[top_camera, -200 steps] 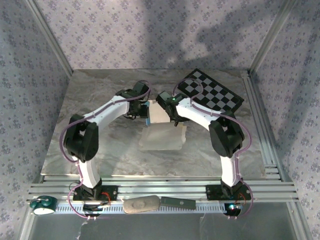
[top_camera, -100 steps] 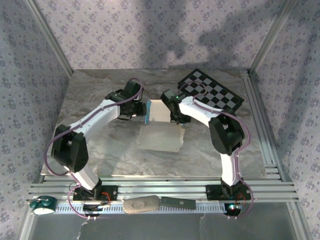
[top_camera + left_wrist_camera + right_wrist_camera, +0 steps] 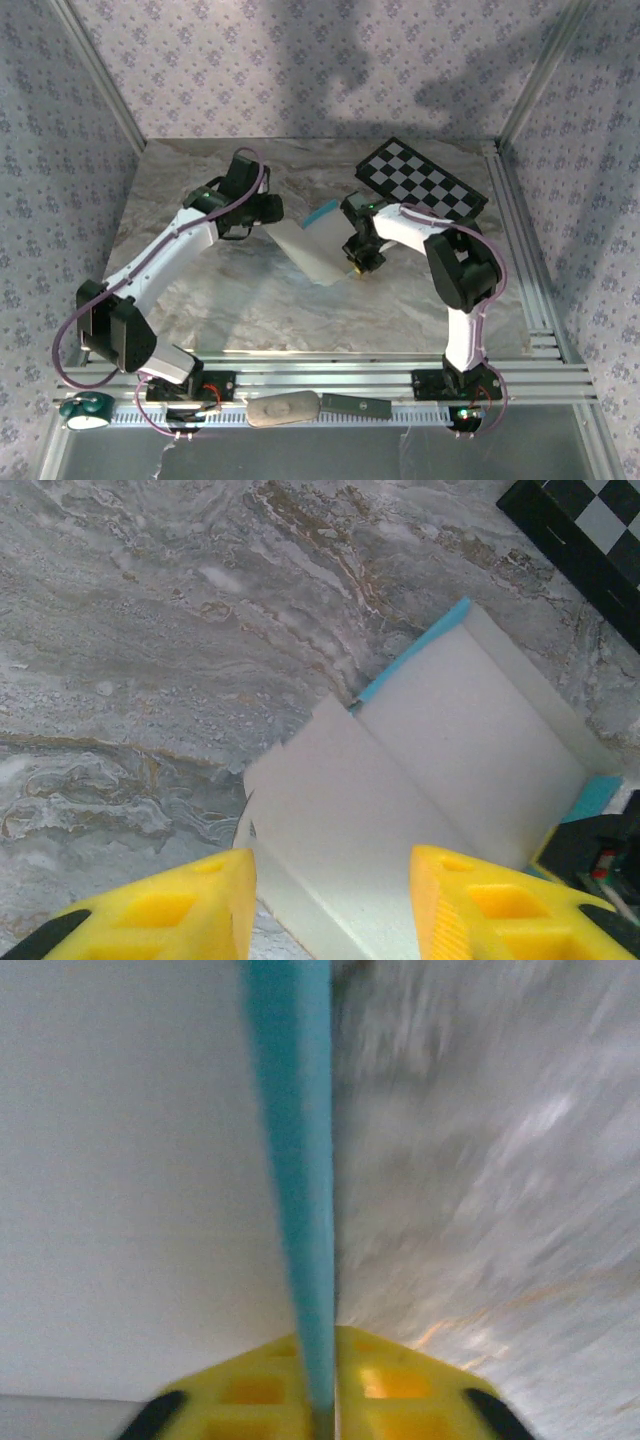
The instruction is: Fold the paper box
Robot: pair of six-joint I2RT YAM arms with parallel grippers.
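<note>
Bare table near side, checkerboard far right, paper box mid-table

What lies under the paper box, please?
The marble tabletop shows all around the paper box and evidently continues beneath it; whatever the sheet itself covers is hidden.
</note>
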